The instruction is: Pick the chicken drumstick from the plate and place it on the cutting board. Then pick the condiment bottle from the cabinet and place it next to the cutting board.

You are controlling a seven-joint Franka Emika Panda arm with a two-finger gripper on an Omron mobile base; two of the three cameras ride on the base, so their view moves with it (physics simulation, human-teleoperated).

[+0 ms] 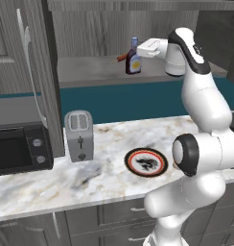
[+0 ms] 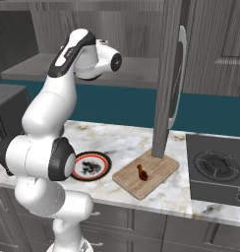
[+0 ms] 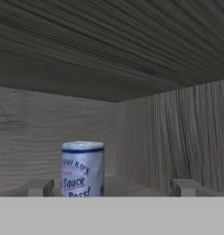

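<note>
The condiment bottle [image 1: 133, 56] stands upright on the shelf inside the cabinet [image 1: 90, 29], dark with a blue-grey cap and an orange-white label. My gripper [image 1: 141, 50] reaches into the recess just right of it. In the hand view the condiment bottle [image 3: 82, 169] rises between the two fingertips [image 3: 38, 187], nearer the left one, and my gripper [image 3: 111, 188] is open with nothing gripped. The chicken drumstick [image 2: 142, 172] lies on the cutting board [image 2: 159, 165]. The plate [image 1: 146, 162] sits bare on the marble counter, left of the board.
A thin red sausage-like stick [image 1: 120, 58] lies on the shelf behind the bottle. A toaster [image 1: 79, 135] and a black microwave [image 1: 18, 149] stand at the counter's left. The open cabinet door [image 2: 173, 74] hangs above the board, and a stove [image 2: 218, 167] lies to its right.
</note>
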